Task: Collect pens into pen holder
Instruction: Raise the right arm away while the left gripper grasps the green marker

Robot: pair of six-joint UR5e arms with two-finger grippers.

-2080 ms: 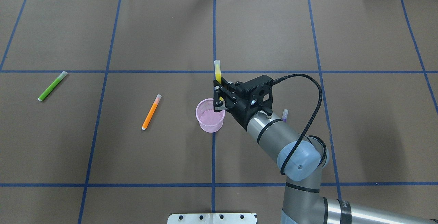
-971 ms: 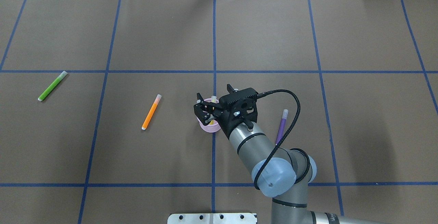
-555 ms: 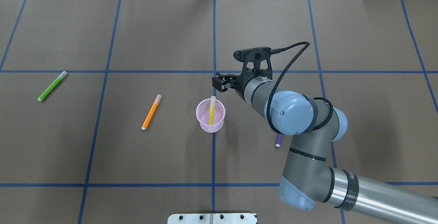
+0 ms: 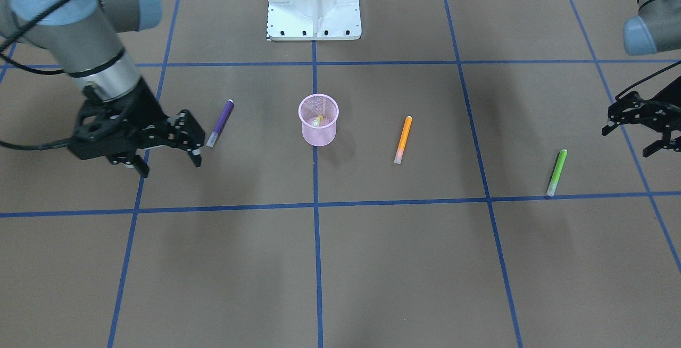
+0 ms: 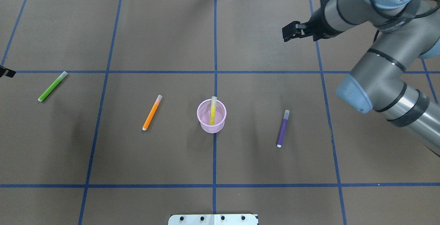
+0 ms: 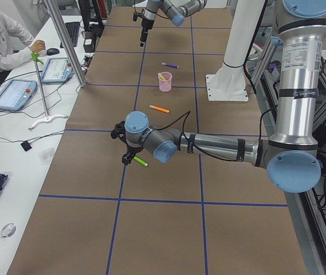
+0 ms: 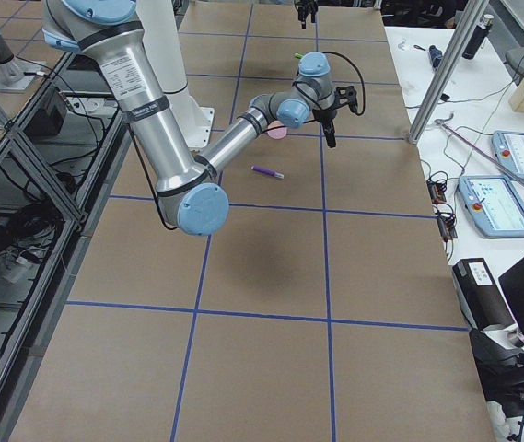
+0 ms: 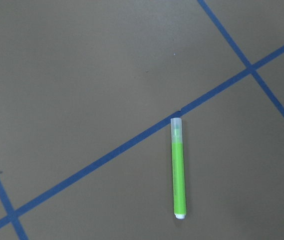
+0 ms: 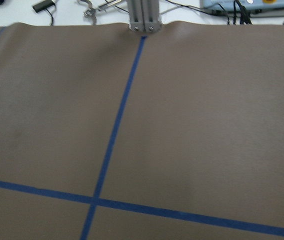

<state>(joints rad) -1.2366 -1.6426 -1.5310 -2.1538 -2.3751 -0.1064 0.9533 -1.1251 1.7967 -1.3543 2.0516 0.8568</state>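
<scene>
Three pens lie flat on the brown table (image 5: 268,90) as I watch from my station: the green pen (image 5: 52,86) far out on the left arm's side, the orange pen (image 5: 152,113) between it and the pen holder (image 5: 205,126), and the purple pen (image 5: 282,128) on the right arm's side. The holder stands upright on a blue tape line (image 5: 215,46) at the middle, with a yellow pen (image 5: 213,112) leaning inside it. My right gripper (image 4: 171,166) hangs above the table on the purple pen's side, jaws spread and empty. My left gripper (image 4: 628,140) hovers near the green pen, jaws likewise apart, holding nothing. A person (image 6: 2,40) sits at the side desk.
</scene>
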